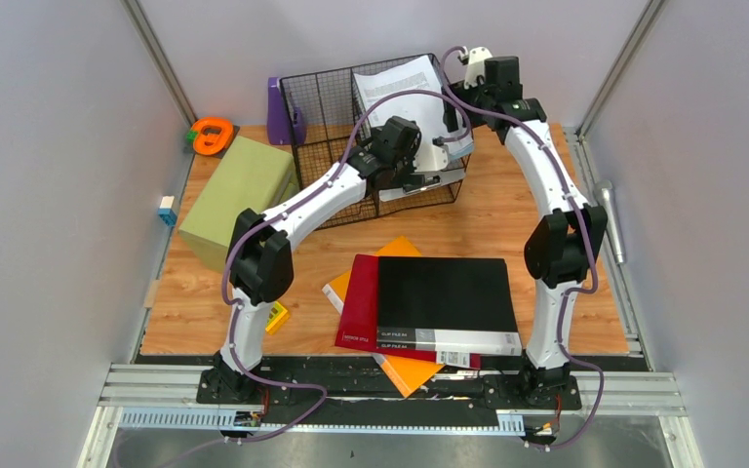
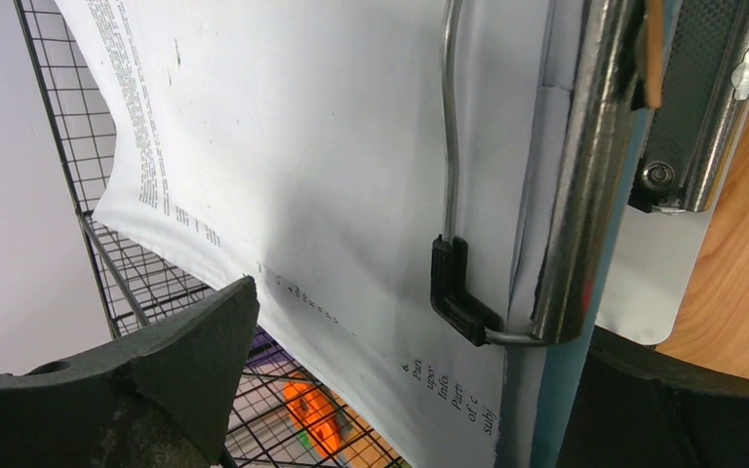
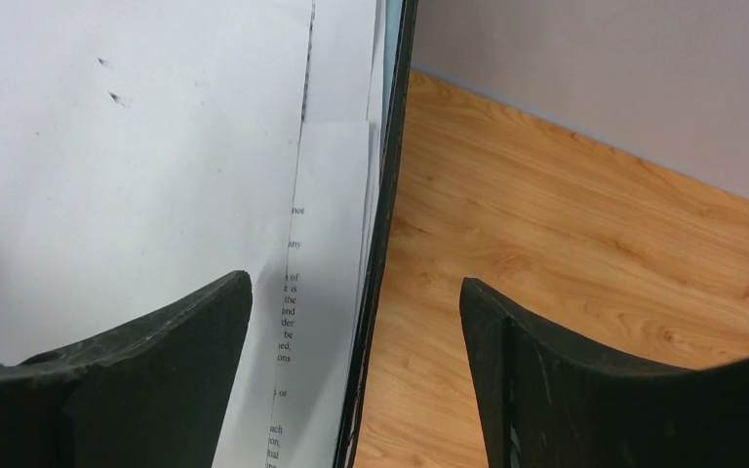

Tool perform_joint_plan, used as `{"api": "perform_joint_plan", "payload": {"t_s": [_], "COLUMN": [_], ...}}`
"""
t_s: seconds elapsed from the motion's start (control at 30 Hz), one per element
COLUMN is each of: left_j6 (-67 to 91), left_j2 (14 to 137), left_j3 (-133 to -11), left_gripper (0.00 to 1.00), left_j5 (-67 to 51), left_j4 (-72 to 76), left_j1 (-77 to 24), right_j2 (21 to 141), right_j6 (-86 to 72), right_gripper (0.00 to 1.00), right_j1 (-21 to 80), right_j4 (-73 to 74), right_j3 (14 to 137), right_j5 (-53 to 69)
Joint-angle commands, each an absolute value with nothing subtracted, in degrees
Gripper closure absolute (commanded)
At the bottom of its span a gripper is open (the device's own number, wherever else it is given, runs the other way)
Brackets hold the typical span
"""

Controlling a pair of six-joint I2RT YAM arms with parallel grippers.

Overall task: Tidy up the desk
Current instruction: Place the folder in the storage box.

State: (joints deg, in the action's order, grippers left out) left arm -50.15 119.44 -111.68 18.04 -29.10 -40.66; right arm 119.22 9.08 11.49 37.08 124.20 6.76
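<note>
The desk (image 1: 507,210) is a light-brown wood-grain top. A clipboard with white printed papers (image 1: 405,93) leans tilted at the right side of a black wire basket (image 1: 336,146) at the back. My left gripper (image 1: 429,168) is open around the clipboard's clip end; in the left wrist view its fingers (image 2: 156,361) straddle the papers (image 2: 302,146) and the metal clip (image 2: 585,175). My right gripper (image 1: 460,122) is open around the clipboard's upper edge; in the right wrist view (image 3: 356,283) the board's dark edge (image 3: 385,195) stands between the fingers without touching them.
A black folder (image 1: 446,302) lies on a red folder (image 1: 359,302) and an orange folder (image 1: 405,372) at the front. A green box (image 1: 239,195), an orange tape dispenser (image 1: 213,135) and a purple item (image 1: 278,112) sit at the back left. A silver cylinder (image 1: 610,219) lies on the right rail.
</note>
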Motion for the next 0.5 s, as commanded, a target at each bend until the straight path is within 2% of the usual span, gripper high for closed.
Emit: {"api": "perform_joint_plan", "payload": {"t_s": [0.0, 0.27, 0.47], "left_j6": [-46.3, -44.7, -44.3], "left_j2": [115.4, 114.4, 114.4], "left_j3": [-110.7, -109.5, -109.6], "left_gripper": [0.01, 0.01, 0.01], "left_j5": [19.2, 19.1, 19.3], "left_j4": [-33.3, -33.2, -33.6], "left_j1": [-39.1, -39.0, -38.5], "right_j2": [118.5, 114.7, 112.2], "right_j6": [8.6, 12.1, 12.1], "right_gripper": [0.22, 0.24, 0.24], "right_j1": [11.4, 10.6, 9.7], "right_j4": [37.1, 35.5, 35.4], "right_j3": [120.5, 111.5, 110.3], "right_j5": [6.4, 2.6, 4.6]}}
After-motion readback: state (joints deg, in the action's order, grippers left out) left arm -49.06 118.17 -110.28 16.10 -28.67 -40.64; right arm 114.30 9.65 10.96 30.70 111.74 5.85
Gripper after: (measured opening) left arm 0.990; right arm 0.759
